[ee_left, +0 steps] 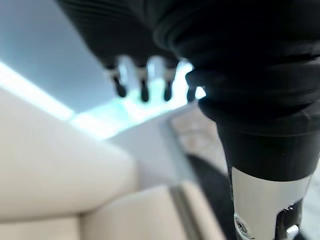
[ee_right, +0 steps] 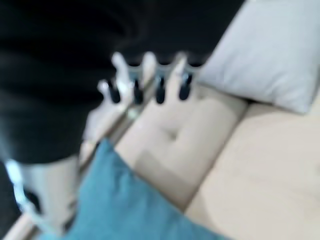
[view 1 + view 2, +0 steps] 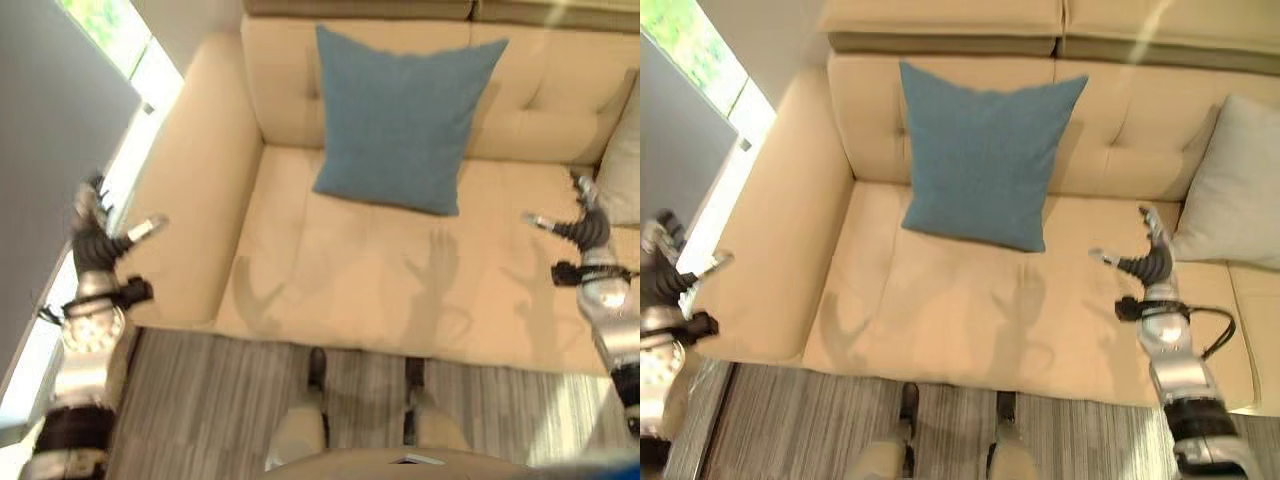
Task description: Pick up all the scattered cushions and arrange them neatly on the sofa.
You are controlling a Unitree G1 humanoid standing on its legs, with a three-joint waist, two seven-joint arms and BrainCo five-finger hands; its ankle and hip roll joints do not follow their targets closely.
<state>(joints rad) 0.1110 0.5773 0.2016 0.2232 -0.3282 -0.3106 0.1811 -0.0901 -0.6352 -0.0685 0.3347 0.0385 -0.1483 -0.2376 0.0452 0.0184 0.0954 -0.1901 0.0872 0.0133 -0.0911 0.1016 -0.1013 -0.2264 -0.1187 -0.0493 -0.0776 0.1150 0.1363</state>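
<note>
A blue cushion [image 3: 985, 150] leans upright against the backrest of the cream sofa [image 3: 940, 310], on the left seat. A pale grey cushion [image 3: 1238, 190] rests against the backrest further right. My left hand [image 3: 96, 240] hovers open beside the sofa's left armrest [image 3: 195, 190], holding nothing. Over the seat, my right hand [image 3: 1150, 262] is open and empty, just left of the grey cushion and right of the blue one. In the right wrist view its fingers [image 2: 150, 80] spread above the backrest, between the blue cushion [image 2: 130, 210] and the grey cushion [image 2: 270, 55].
A window [image 3: 110, 40] with a grey wall panel [image 3: 50, 160] runs along the left of the sofa. Striped grey carpet [image 3: 200, 400] lies in front of the seat. The seat area between the two cushions is bare.
</note>
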